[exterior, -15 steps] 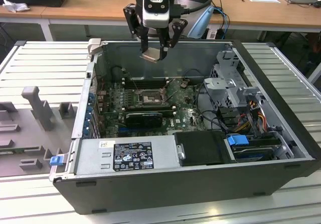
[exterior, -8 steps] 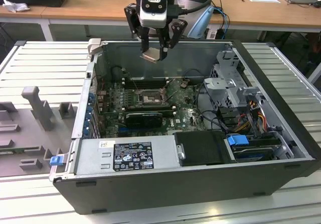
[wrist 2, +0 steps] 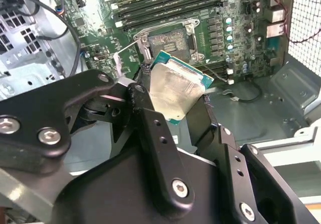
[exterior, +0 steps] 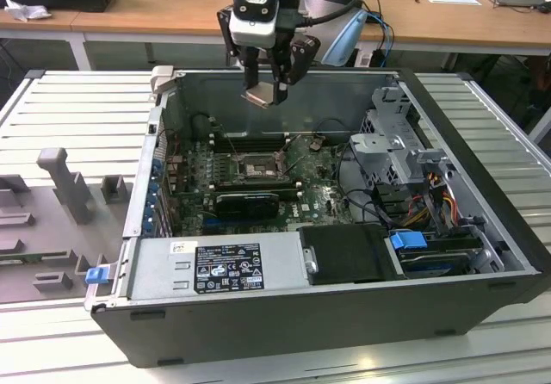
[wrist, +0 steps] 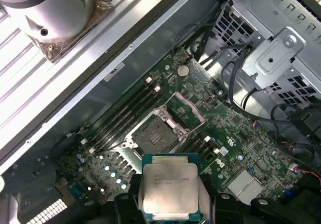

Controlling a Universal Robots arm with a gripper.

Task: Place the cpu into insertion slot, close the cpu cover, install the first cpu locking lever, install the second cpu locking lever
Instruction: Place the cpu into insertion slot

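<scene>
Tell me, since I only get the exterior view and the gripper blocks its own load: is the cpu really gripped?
Observer: Yes. In both wrist views the cpu sits clamped in the gripper, metal top showing.
Operator: Is the insertion slot free?
Observer: In the first wrist view the insertion slot holds no chip.
Operator: And the cpu cover?
Observer: In that same view the cpu cover stands swung open beside the slot, not down over it.
</scene>
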